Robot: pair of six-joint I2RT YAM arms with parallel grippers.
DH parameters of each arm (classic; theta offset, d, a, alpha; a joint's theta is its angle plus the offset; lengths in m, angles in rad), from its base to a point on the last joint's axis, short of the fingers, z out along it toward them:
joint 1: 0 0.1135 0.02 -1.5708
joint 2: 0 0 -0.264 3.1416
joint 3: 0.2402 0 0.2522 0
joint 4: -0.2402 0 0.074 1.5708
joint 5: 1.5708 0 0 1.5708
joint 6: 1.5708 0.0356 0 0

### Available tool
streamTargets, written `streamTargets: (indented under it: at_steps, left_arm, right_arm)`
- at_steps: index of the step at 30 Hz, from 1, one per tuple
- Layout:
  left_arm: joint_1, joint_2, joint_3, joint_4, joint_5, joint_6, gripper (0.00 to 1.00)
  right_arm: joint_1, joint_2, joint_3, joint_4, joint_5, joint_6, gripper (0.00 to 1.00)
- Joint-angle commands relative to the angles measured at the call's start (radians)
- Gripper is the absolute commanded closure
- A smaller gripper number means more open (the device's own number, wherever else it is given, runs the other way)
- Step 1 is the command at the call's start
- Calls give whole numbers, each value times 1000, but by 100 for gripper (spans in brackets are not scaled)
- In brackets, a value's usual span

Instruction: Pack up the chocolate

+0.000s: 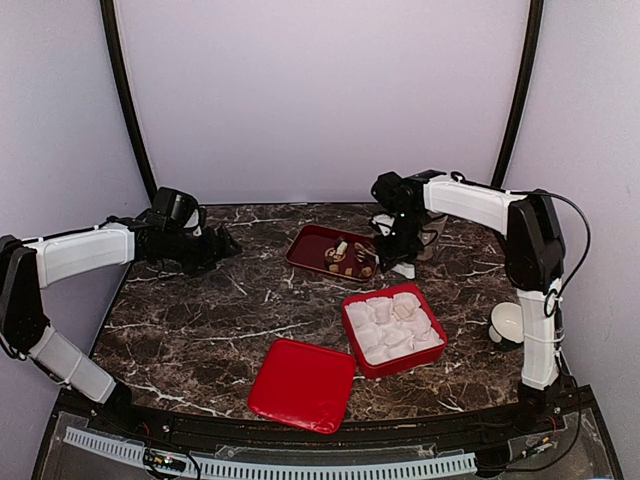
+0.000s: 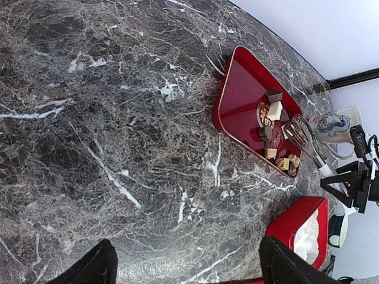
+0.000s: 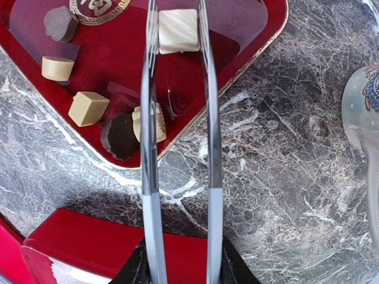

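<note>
The right gripper (image 3: pixel 180 35) had closed on the chocolate (image 3: pixel 177 31) in the red tray (image 3: pixel 260 32), a cream-white square between its fingers; the left gripper (image 2: pixel 183 260) sat released, well apart.

The table (image 1: pixel 200 330) is dark brown marble veined with white. The tray (image 3: pixel 249 35) is glossy red with a thin pale rim, and its chocolates (image 3: pixel 89 108) are tan, cream-white and dark brown. The box (image 1: pixel 393 368) and its lid (image 1: pixel 302 385) are bright red; the paper cups (image 1: pixel 392 325) inside are white. The mug (image 2: pixel 336 125) is clear with a blue motif.
</note>
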Motion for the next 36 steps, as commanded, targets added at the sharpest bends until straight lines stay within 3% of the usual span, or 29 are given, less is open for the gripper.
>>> streamTargets:
  at_steps: [1,13,26,36]
  left_arm:
    - [6,-50,-4,-8,11,5,15]
    - [6,-83,-13,-13,32,32,15]
    - [5,-130,-58,4,75,53,15]
    - [6,-170,-105,12,77,42,15]
  right_arm:
    - [9,-76,37,-12,-20,-7,72]
    - [14,-312,-100,-42,-52,29,73]
    - [128,-737,-497,-59,-68,164,73]
    - [205,-775,-677,42,-76,262,73]
